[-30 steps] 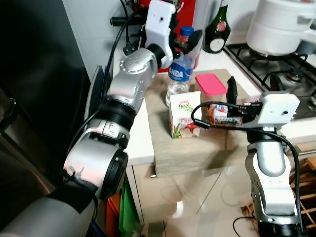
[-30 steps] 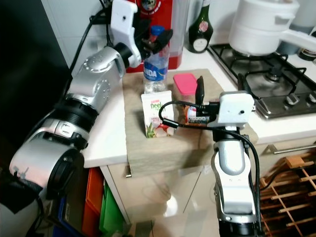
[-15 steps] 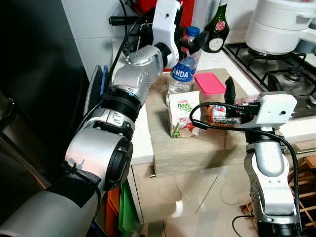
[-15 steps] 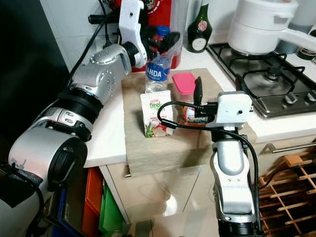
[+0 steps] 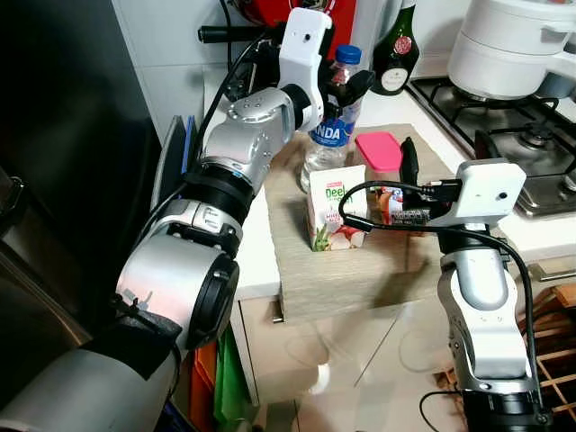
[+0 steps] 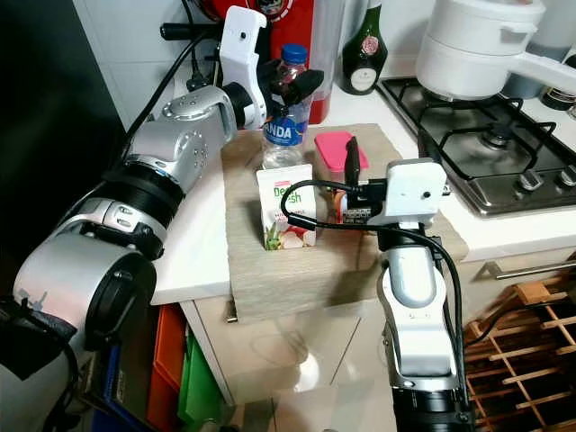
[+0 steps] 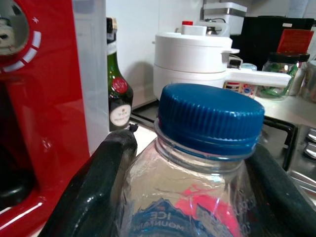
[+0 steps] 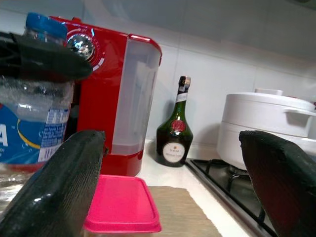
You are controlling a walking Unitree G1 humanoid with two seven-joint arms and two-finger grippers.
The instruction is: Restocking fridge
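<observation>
A clear water bottle (image 5: 327, 135) with a blue cap (image 7: 210, 116) stands at the back of a wooden board (image 5: 360, 270). My left gripper (image 5: 346, 83) is shut on its neck just under the cap, one black finger (image 7: 98, 187) on each side. In front of the bottle stands a small juice carton (image 5: 335, 207). To its right are a pink-lidded container (image 5: 382, 151) and a small jar with a colourful label (image 5: 394, 205). My right gripper (image 8: 173, 143) hovers open above the jar, pointing toward the pink lid, with nothing held.
A red appliance (image 6: 301, 36) and a dark green wine bottle (image 5: 396, 54) stand against the tiled wall behind the board. A gas hob (image 5: 513, 135) carrying a white pot (image 5: 508, 45) lies to the right. A dark fridge front (image 5: 63, 135) rises on the left.
The bottle's tilt in my left gripper has hardly changed since half a second ago. My right gripper has edged left, closer to the carton.
</observation>
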